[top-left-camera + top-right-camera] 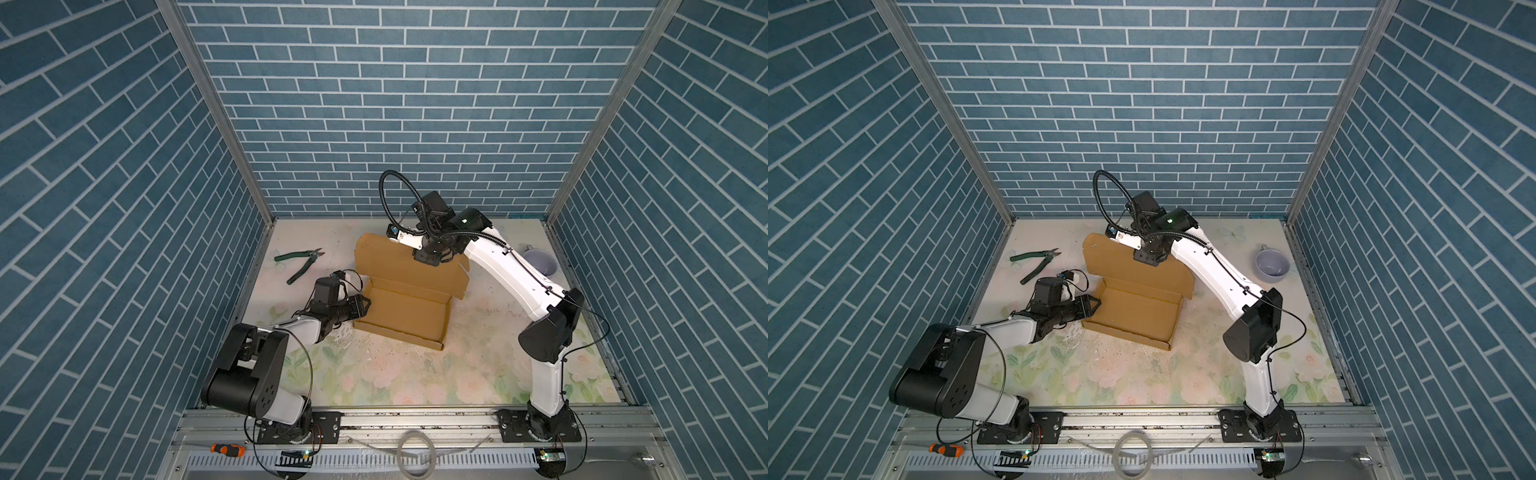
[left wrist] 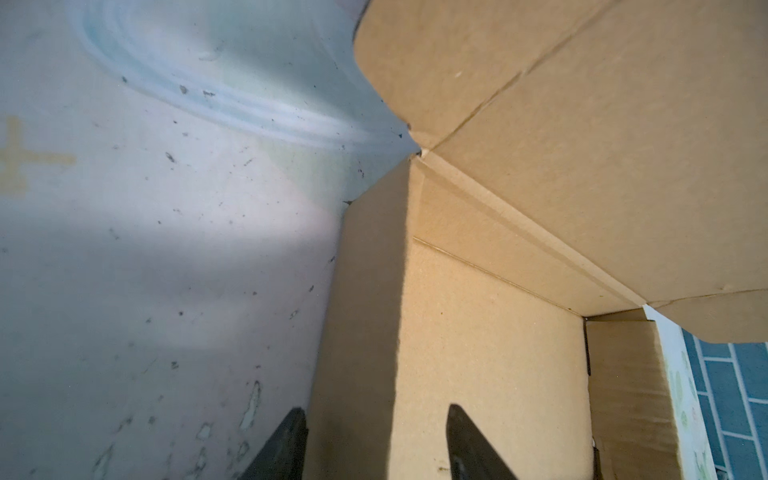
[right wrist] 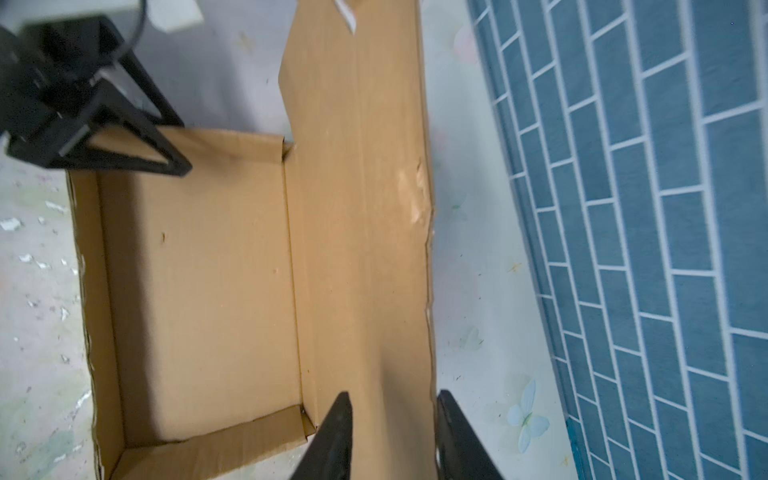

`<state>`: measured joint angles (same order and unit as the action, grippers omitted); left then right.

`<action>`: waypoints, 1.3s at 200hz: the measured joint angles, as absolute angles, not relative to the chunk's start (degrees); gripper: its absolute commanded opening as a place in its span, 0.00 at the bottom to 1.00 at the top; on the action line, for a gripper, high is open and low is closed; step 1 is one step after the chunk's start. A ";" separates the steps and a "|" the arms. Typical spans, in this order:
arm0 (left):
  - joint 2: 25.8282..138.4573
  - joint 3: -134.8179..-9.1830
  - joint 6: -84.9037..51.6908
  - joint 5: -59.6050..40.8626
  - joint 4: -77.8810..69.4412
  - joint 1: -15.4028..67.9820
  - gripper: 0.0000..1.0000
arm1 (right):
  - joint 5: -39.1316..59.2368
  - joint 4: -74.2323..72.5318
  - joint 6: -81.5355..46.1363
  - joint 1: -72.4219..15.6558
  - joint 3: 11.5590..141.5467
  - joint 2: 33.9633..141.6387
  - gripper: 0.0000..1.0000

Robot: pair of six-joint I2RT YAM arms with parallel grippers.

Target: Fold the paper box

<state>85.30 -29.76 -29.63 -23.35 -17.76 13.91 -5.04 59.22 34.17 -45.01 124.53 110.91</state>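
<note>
The paper box (image 1: 405, 309) sits mid-tabletop (image 1: 415, 374) with its lid (image 1: 395, 257) upright at 12 o'clock, but both claws are spread, the right claw (image 3: 395, 415) high above the lid and the left claw (image 2: 374, 436) astride the 9 o'clock wall (image 2: 361, 332), so the ungripped lid may flop backward.

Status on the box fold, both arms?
Left gripper open, straddling the paper box side wall. Right gripper open over the raised lid. Tray formed, lid not closed. Green-handled cutters, cup sit clear.
</note>
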 measured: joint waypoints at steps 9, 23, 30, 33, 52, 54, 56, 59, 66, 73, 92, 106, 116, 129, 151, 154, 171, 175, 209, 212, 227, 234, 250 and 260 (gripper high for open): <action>85.58 -29.74 -30.02 -23.24 -18.31 13.91 0.55 | -4.29 58.35 32.49 -45.01 124.53 109.34 0.41; 86.06 -29.74 -30.61 -23.20 -19.09 13.91 0.54 | -3.18 56.95 28.97 -45.01 124.53 106.83 0.41; 86.17 -29.74 -30.89 -23.20 -19.31 13.91 0.54 | -2.79 56.21 26.74 -45.01 124.51 105.69 0.41; 86.21 -29.74 -31.03 -23.20 -19.42 13.91 0.54 | -2.74 55.86 25.82 -45.01 124.40 105.23 0.41; 86.43 -29.74 -31.70 -23.22 -20.12 13.91 0.53 | -2.90 52.60 18.98 -45.01 121.30 101.82 0.40; 86.50 -29.74 -31.81 -23.22 -20.25 13.91 0.53 | -3.01 52.03 18.13 -45.01 120.51 101.27 0.40; 86.54 -29.74 -31.92 -23.24 -20.36 13.91 0.53 | -2.98 51.64 17.34 -45.01 119.74 100.79 0.40; 86.65 -29.74 -32.14 -23.24 -20.53 13.91 0.53 | -3.29 51.00 16.19 -45.01 118.45 99.98 0.40; 86.83 -29.69 -32.51 -23.29 -20.93 13.91 0.52 | -3.70 49.45 13.43 -45.01 114.96 97.95 0.40; 86.94 -29.54 -32.91 -23.35 -21.50 13.91 0.51 | -4.19 47.57 10.52 -45.01 110.85 95.74 0.40; 87.15 -28.91 -34.39 -23.46 -23.20 14.26 0.51 | -5.65 42.87 3.46 -44.99 98.37 89.21 0.40; 87.22 -28.45 -35.51 -23.40 -24.21 15.07 0.51 | -6.90 40.40 -1.74 -44.97 90.08 84.77 0.40; 87.22 -28.23 -36.27 -23.29 -24.69 15.77 0.51 | -7.62 39.22 -5.13 -44.71 85.34 82.21 0.40; 87.22 -28.03 -37.17 -22.92 -25.26 16.86 0.51 | -7.97 38.04 -9.54 -44.12 80.25 79.50 0.40; 87.13 -27.14 -39.00 -21.87 -26.44 19.44 0.51 | -8.01 36.25 -16.60 -41.89 73.01 76.40 0.40; 87.07 -27.03 -39.20 -21.69 -26.52 19.84 0.51 | -8.01 35.90 -17.47 -41.45 72.03 76.07 0.40; 85.73 -26.17 -40.38 -20.91 -26.37 21.17 0.53 | -7.99 34.33 -22.28 -39.16 66.24 74.43 0.41; 85.19 -25.93 -40.47 -20.75 -26.28 21.34 0.53 | -7.88 33.78 -23.46 -38.48 64.69 74.00 0.41; 77.25 -25.26 -40.12 -18.61 -22.31 21.43 0.63 | -4.67 31.88 -31.33 -31.79 55.18 72.62 0.42; 76.42 -25.28 -39.77 -18.28 -21.65 21.43 0.64 | -4.08 31.83 -31.77 -31.24 54.65 72.69 0.42; 72.77 -25.54 -37.80 -16.91 -18.22 21.41 0.66 | -1.72 30.92 -33.80 -28.75 52.58 72.82 0.42; 71.42 -25.98 -36.64 -16.19 -16.19 21.41 0.67 | -0.91 30.35 -34.48 -28.27 51.90 72.79 0.42; 68.51 -27.62 -33.26 -13.78 -10.68 21.41 0.77 | 0.93 27.90 -35.83 -28.12 49.98 72.55 0.42; 66.37 -28.86 -30.26 -11.49 -7.01 21.41 0.85 | 1.85 26.41 -36.32 -28.12 48.62 72.07 0.42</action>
<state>66.37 -28.86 -30.26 -11.49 -7.01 21.41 1.85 26.41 -36.32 -28.12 48.62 72.07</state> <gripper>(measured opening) 0.774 0.418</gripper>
